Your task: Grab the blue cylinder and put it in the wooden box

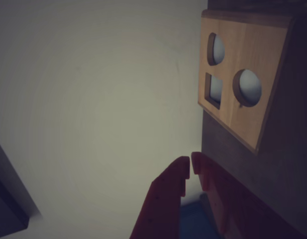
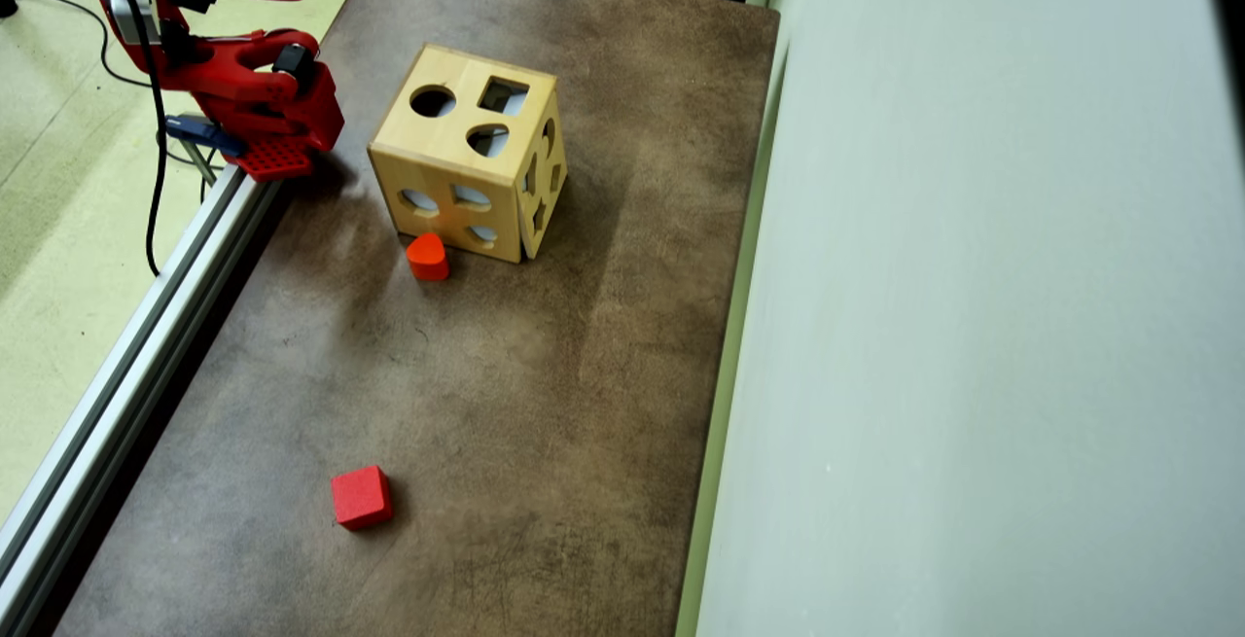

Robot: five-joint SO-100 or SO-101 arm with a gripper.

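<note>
In the wrist view the red gripper [image 1: 190,166] is being shown clenched, its tips nearly touching with nothing between them, and the wooden box [image 1: 243,79] is being seen at upper right. In the overhead view the wooden box [image 2: 467,165] is being shown on the brown table [image 2: 545,404], the orange-red heart block [image 2: 427,257] just beside its front face and the red cube [image 2: 361,497] well apart. The blue cylinder cannot be made out in either view.

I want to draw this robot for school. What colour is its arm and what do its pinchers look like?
The arm is bright red plastic with a black cable running along it and a small grey part near the top. Its gripper has two red fingers that narrow to blunt tips, one with a stepped notch. The base is a flat red block with a grid pattern.
</note>
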